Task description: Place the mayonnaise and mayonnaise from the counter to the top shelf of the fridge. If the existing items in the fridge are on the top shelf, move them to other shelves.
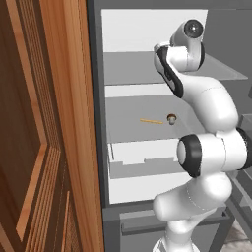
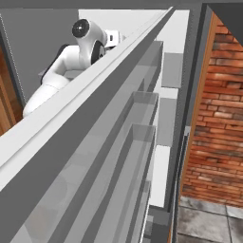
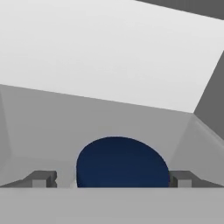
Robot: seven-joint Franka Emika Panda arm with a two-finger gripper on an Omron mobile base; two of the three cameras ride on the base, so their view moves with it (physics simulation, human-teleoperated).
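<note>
Two existing items, a tan round thing and an orange sliver, sit on a lower shelf from my left base view, so the top shelf is free. Through the hand view, my gripper has its fingers spread wide either side of a mayonnaise jar's blue lid standing on that shelf, apparently let go.

No writing, label, brand, number or sign can be read on anything in these three views.

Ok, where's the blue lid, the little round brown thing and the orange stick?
Blue lid [image 3: 122,162], hand view, middle of its dark top.
Little round brown thing [image 1: 172,118], left base view, its tan body on the middle shelf.
Orange stick [image 1: 150,121], left base view, middle of the sliver.
</note>
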